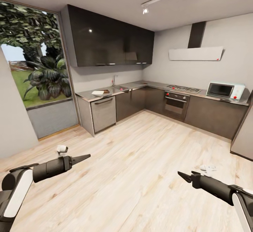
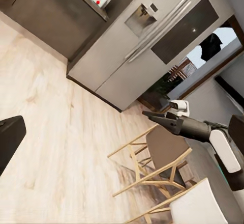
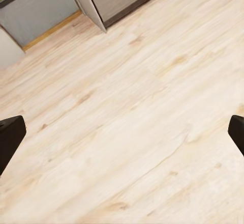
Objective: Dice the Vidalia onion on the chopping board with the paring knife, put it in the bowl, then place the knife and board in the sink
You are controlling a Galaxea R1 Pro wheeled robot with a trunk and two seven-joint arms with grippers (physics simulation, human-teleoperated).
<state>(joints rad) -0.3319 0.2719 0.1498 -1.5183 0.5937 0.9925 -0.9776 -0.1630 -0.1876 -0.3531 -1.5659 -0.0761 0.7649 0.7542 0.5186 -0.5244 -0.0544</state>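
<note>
White bowl (image 1: 98, 92) on far countertop (image 1: 130, 85) beside sink (image 1: 117, 88), well beyond left gripper (image 1: 84, 157) and right gripper (image 1: 182, 175), both spread, empty; no legible writing.

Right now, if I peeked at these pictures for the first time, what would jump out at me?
Probably the big window full of green plants, left of the dark L-shaped kitchen. Next, the white bowl on the countertop beside the sink. Down low, the left gripper and right gripper hang over the pale wood floor.

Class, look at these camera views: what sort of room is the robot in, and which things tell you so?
A home kitchen: an L-shaped countertop with a sink, a built-in oven under a hob, and a microwave.
</note>
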